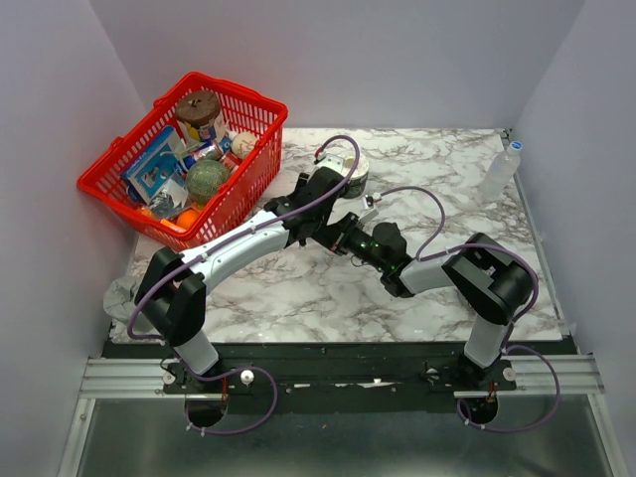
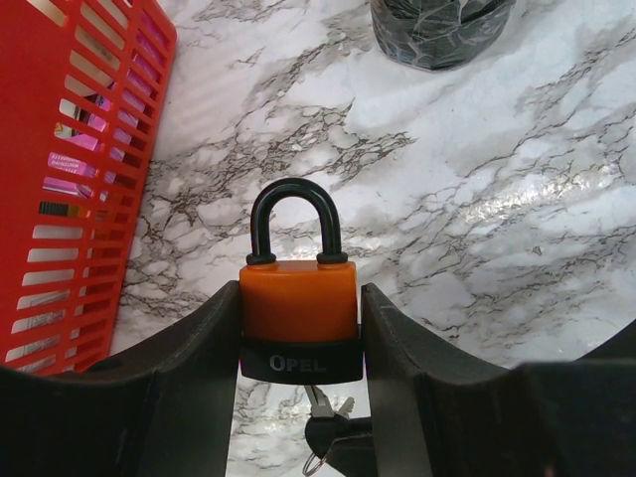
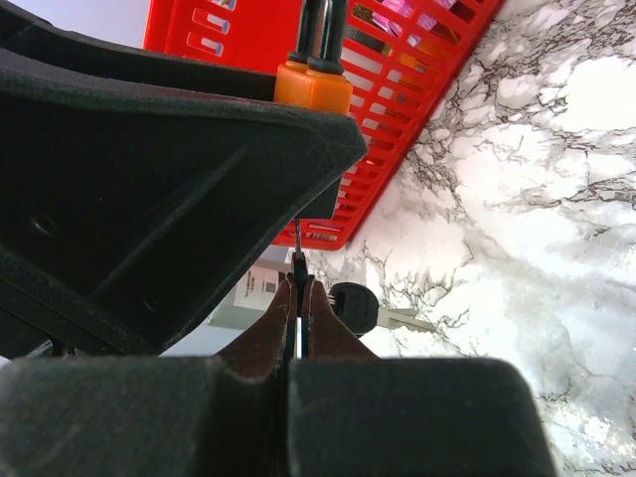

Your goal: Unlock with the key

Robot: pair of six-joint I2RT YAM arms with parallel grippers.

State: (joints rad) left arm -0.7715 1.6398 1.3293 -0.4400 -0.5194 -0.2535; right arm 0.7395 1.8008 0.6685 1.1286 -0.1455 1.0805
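The key (image 3: 297, 237) is being viewed edge-on at the centre of the right wrist frame: a thin silvery blade standing upright above a small black head. It is being pinched at the head by the right gripper (image 3: 298, 290), whose fingers are being pressed together on it. The blade tip is being held against the black underside of the orange-and-black padlock (image 2: 298, 298); how far it is entering cannot be told. In the left wrist frame, low centre, the padlock is being clamped by its flanks in the left gripper (image 2: 300, 333), with both shackle legs seated and the arch pointing to the top of the frame. A second key (image 3: 370, 312), also black-headed, is being seen just right of the gripped one. A red basket (image 2: 79, 179) is being shown at the left edge, on the marble table (image 2: 477, 219).
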